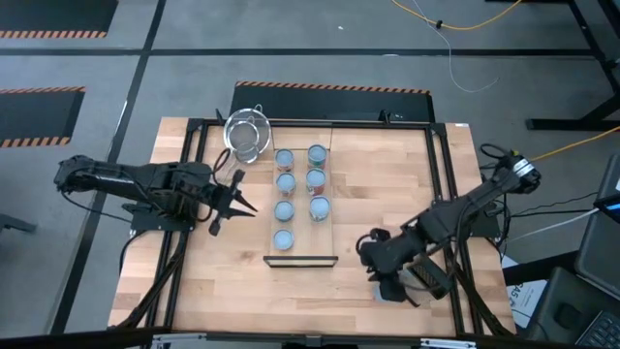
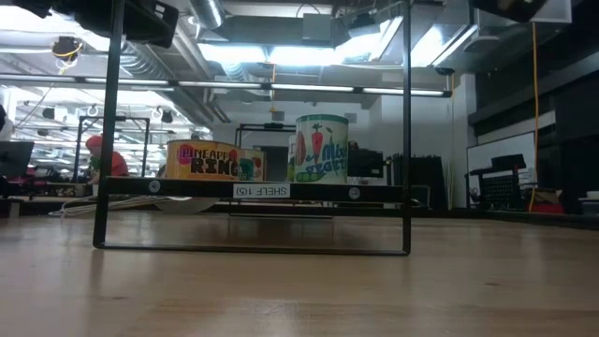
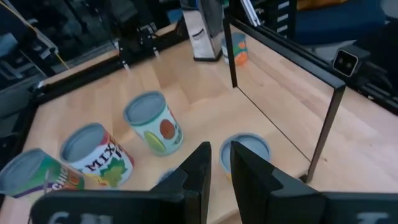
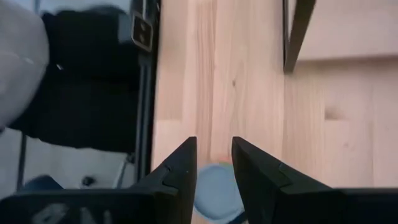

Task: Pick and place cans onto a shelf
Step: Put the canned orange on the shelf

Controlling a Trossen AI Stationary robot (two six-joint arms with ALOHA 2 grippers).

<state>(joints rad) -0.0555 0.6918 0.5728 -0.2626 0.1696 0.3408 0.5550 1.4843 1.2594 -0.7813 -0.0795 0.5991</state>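
From above, you see seven cans (image 1: 285, 182) in two rows on the shelf (image 1: 301, 258), the left gripper (image 1: 235, 201) just left of them, fingers barely open. In your right wrist view, the right gripper (image 4: 214, 163), at the bench's (image 1: 387, 194) near right, sits narrowly parted over a blue-topped can (image 4: 213, 186).

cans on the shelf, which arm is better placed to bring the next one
Right, probably: the right gripper hangs over a blue-topped can, fingers open. The left gripper, barely open, sits empty beside the seven cans on the shelf.
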